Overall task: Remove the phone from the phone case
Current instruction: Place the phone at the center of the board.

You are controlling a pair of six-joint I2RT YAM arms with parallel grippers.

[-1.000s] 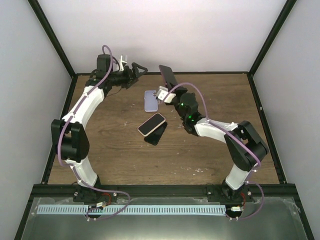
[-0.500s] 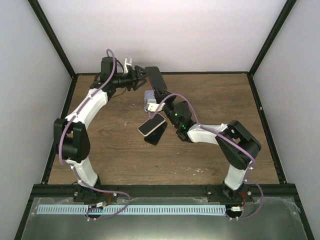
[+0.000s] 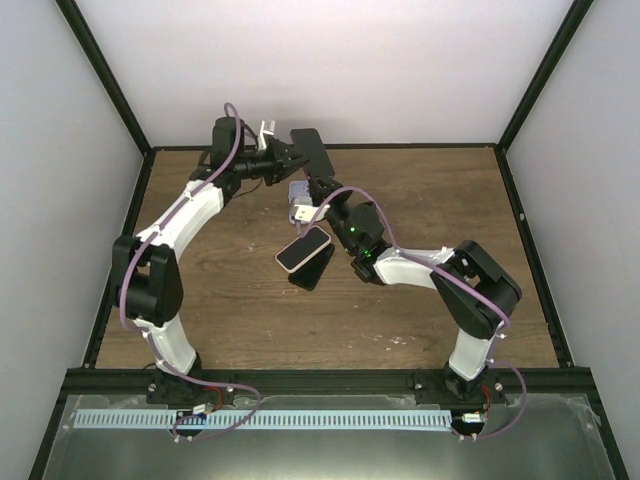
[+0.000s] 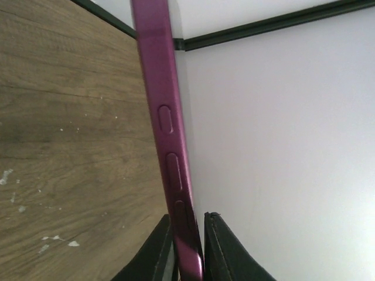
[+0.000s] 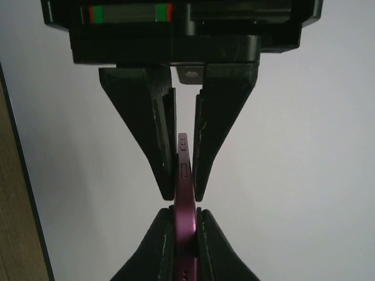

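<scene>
At far edge, arms [image 3: 190,210] outstretched, right jaws clamping phone [image 3: 308,150], left jaws loosely straddling

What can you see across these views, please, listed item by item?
phone case: one, dark purple, held in the air over the table's far side; whether a phone is inside cannot be told.
lilac phone: one, flat on the table, partly hidden under the right arm.
pink phone: one, pink rim and black face, mid-table, propped on something black.
black item: one, under the pink phone; kind unclear.
table: one, brown wood.
left gripper: one, black, fingers either side of the phone case.
right gripper: one, black, clamped on the phone case.
</scene>
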